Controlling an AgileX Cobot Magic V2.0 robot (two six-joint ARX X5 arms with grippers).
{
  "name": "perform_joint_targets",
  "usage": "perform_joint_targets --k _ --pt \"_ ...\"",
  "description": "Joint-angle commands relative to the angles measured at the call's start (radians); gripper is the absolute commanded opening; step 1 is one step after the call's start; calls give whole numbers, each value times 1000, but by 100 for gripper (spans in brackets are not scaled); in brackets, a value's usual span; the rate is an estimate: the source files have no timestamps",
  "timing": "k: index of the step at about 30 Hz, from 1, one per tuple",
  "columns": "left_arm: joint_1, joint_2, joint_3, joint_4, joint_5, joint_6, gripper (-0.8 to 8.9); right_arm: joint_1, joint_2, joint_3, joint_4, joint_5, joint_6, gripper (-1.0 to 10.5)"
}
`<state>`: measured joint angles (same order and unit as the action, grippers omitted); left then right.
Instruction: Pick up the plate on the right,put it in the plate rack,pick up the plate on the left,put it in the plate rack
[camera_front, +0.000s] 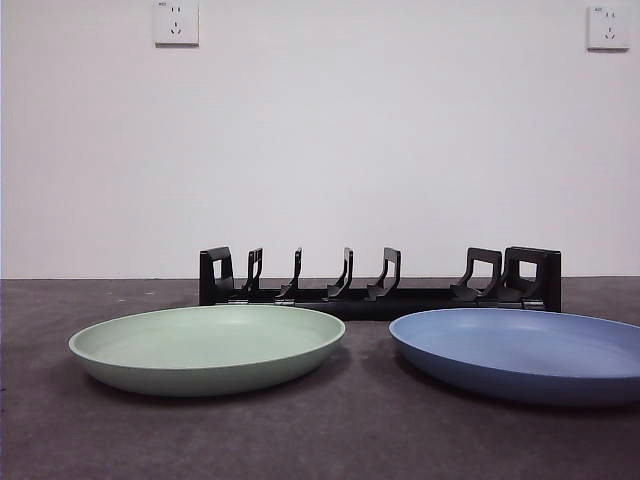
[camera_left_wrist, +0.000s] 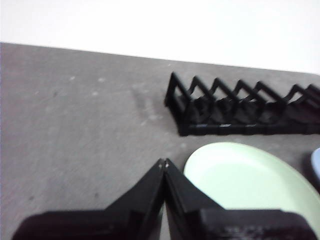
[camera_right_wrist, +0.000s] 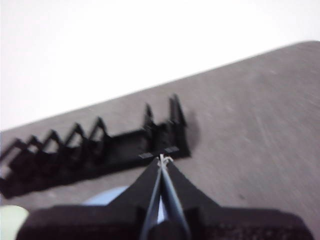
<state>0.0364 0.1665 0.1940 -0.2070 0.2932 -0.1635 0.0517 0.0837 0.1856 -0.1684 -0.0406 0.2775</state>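
Both grippers are seen with their black jaws pressed together to a point, and nothing is held by either. The left gripper (camera_left_wrist: 163, 162) is poised above the grey table (camera_left_wrist: 75, 130), just beside the rim of the green plate (camera_left_wrist: 245, 185), which is untouched. The right gripper (camera_right_wrist: 161, 159) is hung over the blue plate (camera_right_wrist: 107, 196) (only a pale sliver of that plate is shown past the jaws), with the near end of the plate rack (camera_right_wrist: 95, 150) just beyond its tip; this view is blurred.

In the front view neither arm is shown. The green plate (camera_front: 208, 348) is laid flat on the table (camera_front: 320, 440) at the left, and the blue plate (camera_front: 520, 352) is laid flat at the right, cut off by the picture's edge. The two plates are set near each other but apart. The plate rack (camera_front: 380, 285) is stood just behind them, lengthwise across the table, its upright curved prongs holding nothing. Two sockets (camera_front: 176, 22) are fixed high on the white wall (camera_front: 400, 130) behind.
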Motion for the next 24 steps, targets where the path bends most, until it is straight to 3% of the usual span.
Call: perform_joint_targets --k 1,6,9,14,20,24 --pt "2 58 58 -5 25 -16 -7 0 53 75 0 -29 18 -11" --pt "2 174 192 -53 90 -13 -8 0 193 251 -111 -92 -10 -11" --pt "2 247 288 -105 179 0 -7 0 292 370 -216 -151 -74 -11" --pt "2 352 467 -270 267 97 -7 0 457 570 -416 -211 -182 -11" --pt "-6 454 680 -521 290 256 -7 0 624 776 -656 -267 -285 -11" --pt "-48 503 777 -612 291 302 -7 0 705 873 -776 -329 -339 -11"
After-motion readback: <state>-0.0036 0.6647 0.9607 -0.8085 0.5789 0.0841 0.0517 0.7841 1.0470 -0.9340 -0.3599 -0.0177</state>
